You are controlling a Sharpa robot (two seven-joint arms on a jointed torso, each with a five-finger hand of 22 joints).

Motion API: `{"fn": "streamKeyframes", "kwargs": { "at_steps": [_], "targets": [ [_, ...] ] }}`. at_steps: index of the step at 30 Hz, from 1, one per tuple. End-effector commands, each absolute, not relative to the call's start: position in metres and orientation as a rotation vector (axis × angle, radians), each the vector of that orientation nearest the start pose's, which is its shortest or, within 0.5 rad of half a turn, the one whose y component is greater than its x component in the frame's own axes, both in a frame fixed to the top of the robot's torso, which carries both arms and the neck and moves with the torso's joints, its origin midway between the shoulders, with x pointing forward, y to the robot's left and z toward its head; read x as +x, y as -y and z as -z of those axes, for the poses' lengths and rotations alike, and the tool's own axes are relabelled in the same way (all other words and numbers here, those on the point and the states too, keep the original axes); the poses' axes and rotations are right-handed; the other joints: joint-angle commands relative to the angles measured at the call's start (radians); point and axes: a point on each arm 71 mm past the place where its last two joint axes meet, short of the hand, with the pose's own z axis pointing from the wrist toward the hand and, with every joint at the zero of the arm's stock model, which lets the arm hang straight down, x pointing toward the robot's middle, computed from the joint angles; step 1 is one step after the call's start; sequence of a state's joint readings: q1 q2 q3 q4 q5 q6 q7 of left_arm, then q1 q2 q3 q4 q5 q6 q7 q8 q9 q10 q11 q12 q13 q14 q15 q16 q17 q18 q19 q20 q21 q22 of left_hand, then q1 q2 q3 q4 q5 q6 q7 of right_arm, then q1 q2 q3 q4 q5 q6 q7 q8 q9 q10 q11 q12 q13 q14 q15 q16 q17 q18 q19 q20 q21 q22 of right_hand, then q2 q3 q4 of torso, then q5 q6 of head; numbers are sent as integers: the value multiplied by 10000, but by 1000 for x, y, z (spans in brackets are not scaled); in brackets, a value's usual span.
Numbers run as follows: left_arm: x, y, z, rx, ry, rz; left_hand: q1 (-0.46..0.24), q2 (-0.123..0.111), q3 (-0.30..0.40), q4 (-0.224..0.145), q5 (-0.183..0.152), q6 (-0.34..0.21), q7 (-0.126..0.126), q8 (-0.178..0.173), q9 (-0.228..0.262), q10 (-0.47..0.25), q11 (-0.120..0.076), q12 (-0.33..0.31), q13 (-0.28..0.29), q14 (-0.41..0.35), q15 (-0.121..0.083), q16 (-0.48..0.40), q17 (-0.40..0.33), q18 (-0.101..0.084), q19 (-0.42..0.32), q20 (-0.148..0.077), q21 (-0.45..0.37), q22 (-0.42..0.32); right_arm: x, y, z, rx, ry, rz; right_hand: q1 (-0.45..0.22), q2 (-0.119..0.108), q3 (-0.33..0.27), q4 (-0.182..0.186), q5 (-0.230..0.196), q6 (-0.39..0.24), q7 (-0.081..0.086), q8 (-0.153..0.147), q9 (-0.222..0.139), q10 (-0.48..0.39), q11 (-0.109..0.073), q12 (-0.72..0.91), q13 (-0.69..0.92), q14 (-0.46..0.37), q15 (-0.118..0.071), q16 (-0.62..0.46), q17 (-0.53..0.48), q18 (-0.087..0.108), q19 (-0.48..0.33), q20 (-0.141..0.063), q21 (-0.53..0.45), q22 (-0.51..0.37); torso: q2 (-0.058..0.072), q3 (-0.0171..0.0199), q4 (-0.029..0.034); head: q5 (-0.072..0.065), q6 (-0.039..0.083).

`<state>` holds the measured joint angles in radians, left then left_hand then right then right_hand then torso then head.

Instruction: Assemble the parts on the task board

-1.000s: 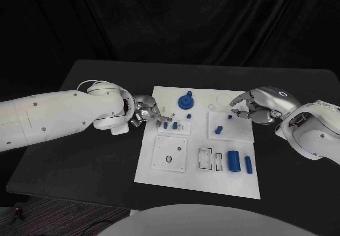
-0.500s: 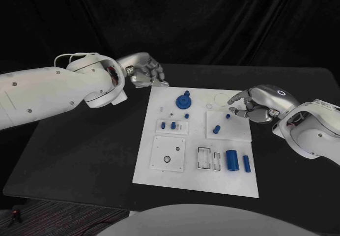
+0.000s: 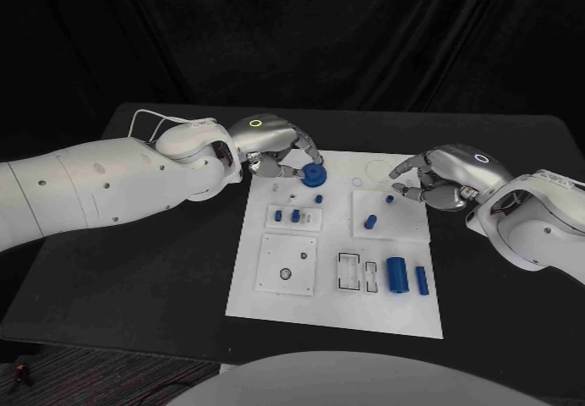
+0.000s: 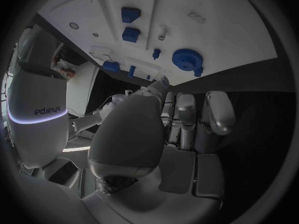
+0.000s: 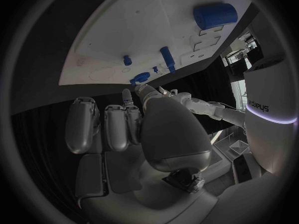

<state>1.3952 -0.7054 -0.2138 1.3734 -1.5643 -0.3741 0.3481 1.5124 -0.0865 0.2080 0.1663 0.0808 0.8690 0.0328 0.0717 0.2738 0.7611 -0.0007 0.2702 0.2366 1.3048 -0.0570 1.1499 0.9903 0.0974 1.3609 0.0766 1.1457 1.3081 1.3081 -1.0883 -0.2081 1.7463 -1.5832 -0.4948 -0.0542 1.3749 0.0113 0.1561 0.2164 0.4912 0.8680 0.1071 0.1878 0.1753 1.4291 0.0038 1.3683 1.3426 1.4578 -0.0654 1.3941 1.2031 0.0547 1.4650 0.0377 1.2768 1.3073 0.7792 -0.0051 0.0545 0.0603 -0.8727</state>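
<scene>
Now the left hand (image 3: 278,148) sits in the upper middle of the frame, its fingers at the blue gear (image 3: 314,176) near the board's (image 3: 341,317) top edge; a second ago it was at the board's left margin, then raised above the top left corner. It is not gripping the gear. The right hand (image 3: 449,178), fingers curled and holding nothing visible, has stayed over the board's upper right. Judged, the gear is the next part.
</scene>
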Motion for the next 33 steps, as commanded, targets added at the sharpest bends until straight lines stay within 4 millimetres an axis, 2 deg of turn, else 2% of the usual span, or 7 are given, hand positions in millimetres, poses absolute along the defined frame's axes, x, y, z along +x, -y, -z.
{"fn": "streamKeyframes", "kwargs": {
  "at_steps": [1, 5, 10, 19, 21, 26, 33],
  "targets": [
    [496, -145, 153, 8765, -13456, 8558, -254, -8, -114, 158, -204, 183, -19, 32, -134, 267, 26, 108, -108, 4, 36, 32, -16, -95, 40, -19, -82, 1444, 429, 248, 165, -2917, -14885, -6142, 88, -30, 56, 17, 37, 88, -14, -20, -17, 69, 15, -11, -408, 511, 10, -31, -5, 79, 54, 59, 8, 1801, -10, 11, 10, 15, 1],
    [497, -138, 157, 8859, -13637, 8569, -319, 1, -143, 196, -123, 229, 61, 14, -229, 458, 106, 201, -138, 18, 65, 87, 40, -107, 81, -24, -37, 1470, 429, 248, 165, -2917, -14893, -6145, 88, -30, 56, 17, 37, 88, -14, -20, -17, 69, 15, -11, -408, 511, 10, -31, -5, 79, 54, 59, 8, 1801, -8, 27, 18, 33, 1],
    [495, -129, 162, 8961, -13817, 8681, -365, 5, -154, 224, -114, 361, 75, 27, -352, 918, 183, 433, -91, -21, 119, 96, 24, -104, 79, -21, -89, 1472, 429, 247, 165, -2923, -14912, -6147, 88, -30, 56, 17, 37, 88, -14, -20, -17, 69, 15, -11, -408, 511, 10, -31, -5, 79, 54, 59, 8, 1801, -6, 16, 20, -6, 1],
    [493, -119, 170, 9045, -14171, 8811, -378, -10, -154, 235, -163, 488, 121, 62, -424, 1244, 209, 622, 14, -58, 138, 102, 15, -102, 73, -16, -120, 1472, 429, 248, 165, -2922, -14953, -6122, 88, -34, 63, 13, 49, 92, -13, -20, -18, 59, 16, -27, -430, 510, 11, -34, -10, 79, 55, 60, 10, 1801, -7, 18, 8, -17, 1],
    [492, -118, 173, 9055, -14249, 8846, -388, -7, -145, 254, -176, 500, 53, 46, -491, 1578, 266, 797, 125, -71, 174, 118, 16, -105, 83, -11, -119, 1477, 429, 248, 165, -2922, -14962, -6113, 88, -34, 63, 13, 49, 92, -13, -20, -18, 59, 16, -27, -430, 510, 11, -34, -10, 79, 55, 60, 10, 1801, -10, 14, 16, -33, 1],
    [492, -115, 179, 9061, -14482, 8871, -348, -4, -117, 242, -163, 550, 65, 55, -543, 1855, 239, 950, 251, -50, 160, 167, 61, -110, 104, -11, -91, 1487, 430, 248, 166, -2911, -14996, -6104, 89, -35, 73, 8, 63, 96, -12, -21, -20, 42, 18, -56, -467, 509, 13, -38, -20, 81, 51, 61, -3, 1798, -10, 8, 20, -26, 1],
    [493, -113, 185, 9028, -14886, 8776, -161, 7, 25, 124, 219, 668, 133, 87, -605, 1936, 235, 997, 384, -72, 147, 166, 38, -114, 122, -23, -72, 1496, 430, 248, 167, -2908, -15049, -6106, 89, -35, 73, 8, 63, 96, -12, -21, -20, 42, 18, -56, -467, 509, 13, -38, -20, 81, 51, 61, -3, 1798, -12, 7, 18, -15, 1]
  ]
}}
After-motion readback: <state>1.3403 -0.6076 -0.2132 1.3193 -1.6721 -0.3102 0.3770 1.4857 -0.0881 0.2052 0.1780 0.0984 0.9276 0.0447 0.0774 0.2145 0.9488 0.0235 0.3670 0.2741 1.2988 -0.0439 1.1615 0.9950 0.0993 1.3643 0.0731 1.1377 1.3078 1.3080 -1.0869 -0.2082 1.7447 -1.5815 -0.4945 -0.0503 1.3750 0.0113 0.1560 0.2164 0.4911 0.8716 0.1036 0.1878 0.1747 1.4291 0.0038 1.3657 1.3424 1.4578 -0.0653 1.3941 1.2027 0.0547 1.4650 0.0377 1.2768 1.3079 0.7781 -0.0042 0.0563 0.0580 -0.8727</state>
